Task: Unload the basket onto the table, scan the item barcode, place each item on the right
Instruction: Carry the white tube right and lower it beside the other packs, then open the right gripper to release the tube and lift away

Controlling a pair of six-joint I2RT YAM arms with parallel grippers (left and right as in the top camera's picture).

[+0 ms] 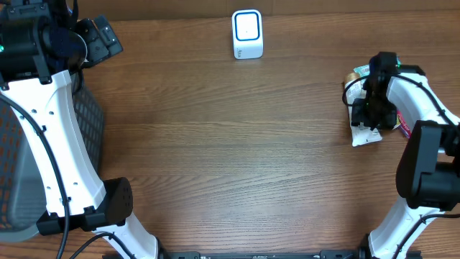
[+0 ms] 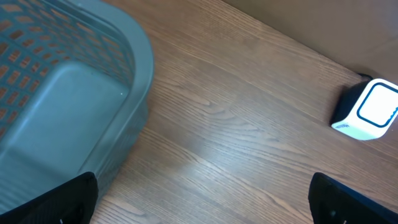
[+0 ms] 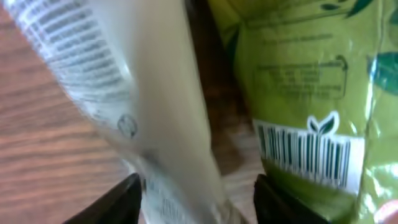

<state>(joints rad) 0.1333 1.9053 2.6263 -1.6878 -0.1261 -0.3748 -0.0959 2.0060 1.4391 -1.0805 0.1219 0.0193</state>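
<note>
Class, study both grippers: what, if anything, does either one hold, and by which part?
Nothing is gripped. The left gripper is open over the table. The right gripper straddles the white tube, jaws apart, with a gap showing.

Showing matt, grained wood on the table (image 1: 215, 144); smooth, dull grey plastic on the basket (image 2: 74, 93) at left; glossy white plastic on the far scanner (image 1: 247, 34); shining, crinkled film on the green packet (image 3: 305, 74); smooth plastic on the white tube (image 3: 143, 81).
</note>
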